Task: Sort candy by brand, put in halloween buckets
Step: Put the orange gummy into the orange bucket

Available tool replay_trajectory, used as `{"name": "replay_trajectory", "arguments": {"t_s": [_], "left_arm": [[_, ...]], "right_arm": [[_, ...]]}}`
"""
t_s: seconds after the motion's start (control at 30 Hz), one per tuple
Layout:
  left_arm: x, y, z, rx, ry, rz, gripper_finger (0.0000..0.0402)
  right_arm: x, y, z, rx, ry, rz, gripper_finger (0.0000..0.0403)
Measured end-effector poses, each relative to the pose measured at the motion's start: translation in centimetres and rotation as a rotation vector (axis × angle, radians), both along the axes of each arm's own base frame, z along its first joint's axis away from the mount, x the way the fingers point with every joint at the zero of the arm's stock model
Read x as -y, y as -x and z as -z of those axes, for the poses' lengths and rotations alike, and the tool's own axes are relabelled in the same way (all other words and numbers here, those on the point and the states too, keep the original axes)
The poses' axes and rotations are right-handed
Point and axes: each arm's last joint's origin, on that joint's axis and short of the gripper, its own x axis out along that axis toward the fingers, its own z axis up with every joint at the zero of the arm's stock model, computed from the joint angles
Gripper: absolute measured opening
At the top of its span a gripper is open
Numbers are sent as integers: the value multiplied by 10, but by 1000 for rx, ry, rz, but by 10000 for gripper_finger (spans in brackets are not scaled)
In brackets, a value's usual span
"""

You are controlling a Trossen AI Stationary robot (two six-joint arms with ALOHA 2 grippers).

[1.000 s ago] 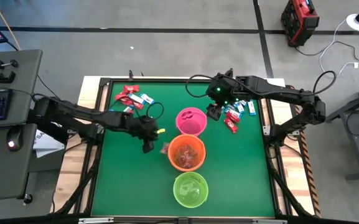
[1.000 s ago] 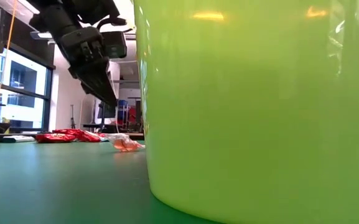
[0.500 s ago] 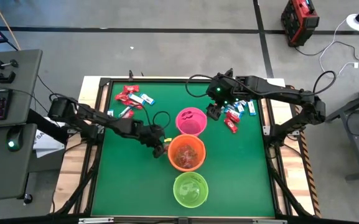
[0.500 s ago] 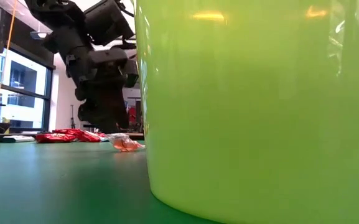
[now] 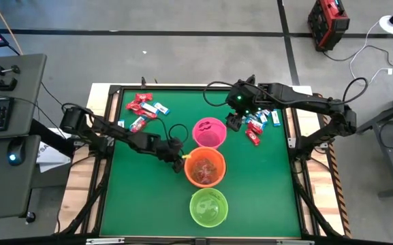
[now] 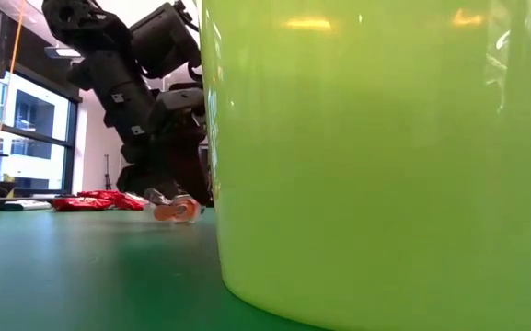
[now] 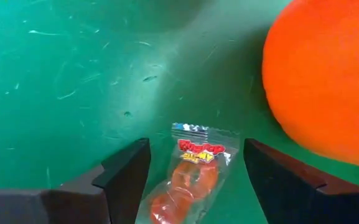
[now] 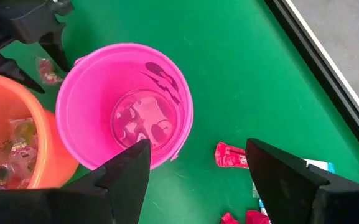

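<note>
Clear-wrapped orange candy between spread left pincer fingers, beside orange bucket

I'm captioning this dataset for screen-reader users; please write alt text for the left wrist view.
The left gripper, jaws open, sits low over a clear-wrapped orange-red candy lying on the green table between its two dark fingers. The orange bucket stands close beside the candy.

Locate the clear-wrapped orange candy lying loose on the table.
In the left wrist view the candy lies on the green table between the open left gripper's fingers, just beside the orange bucket.
</note>
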Motion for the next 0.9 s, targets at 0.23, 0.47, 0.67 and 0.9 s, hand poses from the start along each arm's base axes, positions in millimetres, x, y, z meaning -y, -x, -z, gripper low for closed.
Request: {"name": "replay_trajectory", "arguments": {"t_s": [0.23, 0.47, 0.67, 0.9], "left_arm": [[-4, 15, -7, -103, -114, 31, 109], [-14, 38, -44, -85, -169, 89, 31], [-19, 58, -113, 294, -206, 232, 8], [-2, 43, -153, 664, -257, 440, 25]], "right_arm": [[0, 0, 0, 0, 0, 0, 256], [0, 0, 0, 0, 1, 0, 256], [0, 0, 0, 4, 2, 0, 256], [0, -1, 0, 6, 3, 0, 256]]}}
